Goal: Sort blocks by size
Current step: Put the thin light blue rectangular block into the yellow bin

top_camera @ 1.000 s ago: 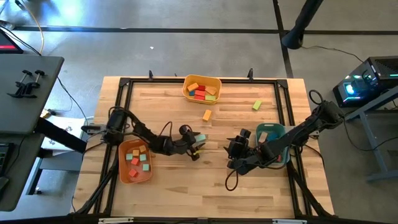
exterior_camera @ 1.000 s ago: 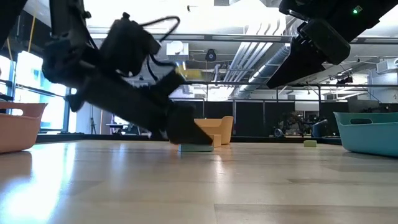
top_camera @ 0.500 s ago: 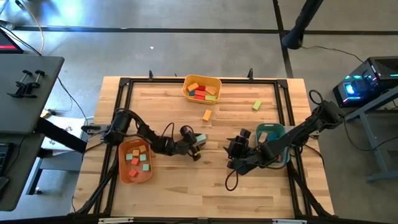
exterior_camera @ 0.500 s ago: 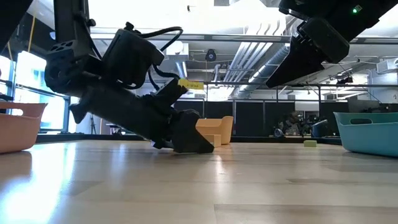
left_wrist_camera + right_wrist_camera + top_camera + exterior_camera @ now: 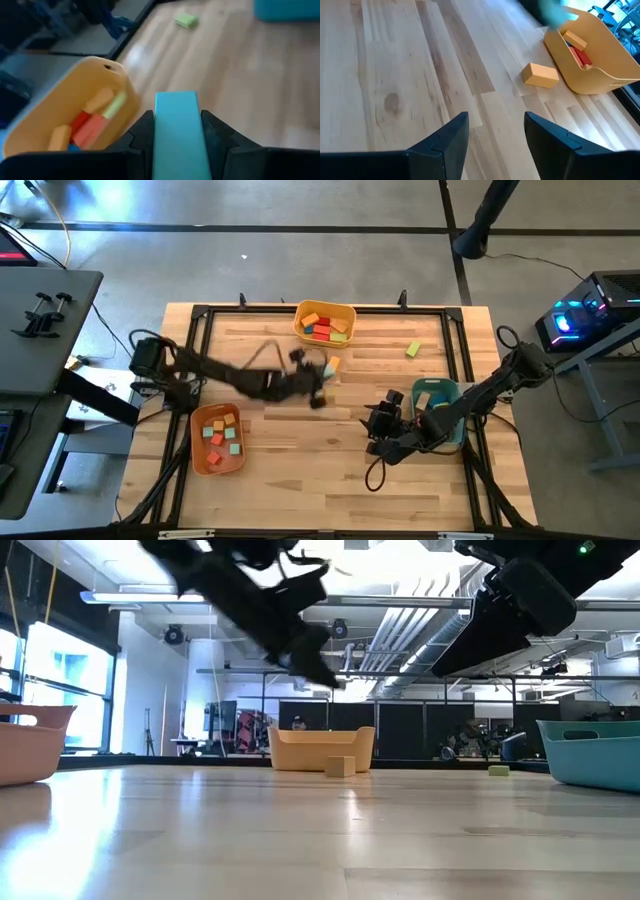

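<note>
Left gripper (image 5: 176, 135): up off the table, just short of the yellow bin, fingers (image 5: 218, 137) pinching a long teal block from both sides.
Teal block (image 5: 176, 132): clamped between those dark fingers in the left wrist view, its end pointing ahead, with the yellow bin off to the left; in the high view the gripper hides most of it.
Yellow bin (image 5: 303, 313): at the far edge of the table, holding orange, red, green and blue blocks (image 5: 322, 326).
Loose orange block (image 5: 333, 365): on the wood just in front of the yellow bin, right beside the left gripper's tip.
Loose green block (image 5: 413, 349): on its own toward the far right of the table, well apart from everything else.
Orange bin (image 5: 196, 455): near the left side, with red, green and tan blocks (image 5: 223, 436) inside.
Teal bin (image 5: 416, 387): on the right, a tan block (image 5: 422, 398) showing in it, the right arm reaching across it.
Right gripper (image 5: 495, 132): well above bare wood left of the teal bin, fingers (image 5: 440, 142) spread apart, nothing between them.
</note>
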Robot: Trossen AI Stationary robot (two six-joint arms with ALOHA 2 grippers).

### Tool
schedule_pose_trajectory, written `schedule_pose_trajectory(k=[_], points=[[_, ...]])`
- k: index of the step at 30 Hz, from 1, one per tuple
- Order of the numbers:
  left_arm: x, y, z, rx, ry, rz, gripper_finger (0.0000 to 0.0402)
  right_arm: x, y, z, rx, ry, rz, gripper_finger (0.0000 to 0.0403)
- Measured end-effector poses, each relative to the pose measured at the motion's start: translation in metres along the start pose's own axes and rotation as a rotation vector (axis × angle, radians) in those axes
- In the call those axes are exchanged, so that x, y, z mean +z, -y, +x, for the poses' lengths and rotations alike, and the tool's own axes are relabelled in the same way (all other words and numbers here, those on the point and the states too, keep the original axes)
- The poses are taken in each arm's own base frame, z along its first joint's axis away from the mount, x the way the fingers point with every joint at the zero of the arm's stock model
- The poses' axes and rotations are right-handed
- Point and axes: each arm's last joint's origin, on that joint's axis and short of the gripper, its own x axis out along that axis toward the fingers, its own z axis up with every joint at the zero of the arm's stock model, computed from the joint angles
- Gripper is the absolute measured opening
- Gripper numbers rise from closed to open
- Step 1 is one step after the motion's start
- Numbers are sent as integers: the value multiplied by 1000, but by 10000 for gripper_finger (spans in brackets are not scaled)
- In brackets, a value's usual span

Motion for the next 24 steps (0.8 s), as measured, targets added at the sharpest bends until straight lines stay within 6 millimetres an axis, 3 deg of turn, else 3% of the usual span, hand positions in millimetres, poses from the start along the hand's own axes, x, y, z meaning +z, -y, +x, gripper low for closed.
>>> schedule_pose_trajectory(k=[2, 5, 10, 15, 24], points=[[19, -29, 11, -24, -16, -46, 89, 0, 0, 0, -2, 1, 0, 188], [31, -76, 37, -74, -48, -133, 89, 0, 0, 0, -4, 2, -1, 188], [2, -131, 85, -86, -159, -259, 89, -3, -2, -4, 1, -3, -26, 188], [-27, -161, 111, -30, -247, -343, 94, -7, -2, -7, -20, -12, -48, 188], [-39, -183, 120, -41, -243, -418, 238, -10, 1, -7, -57, -29, -28, 188]])
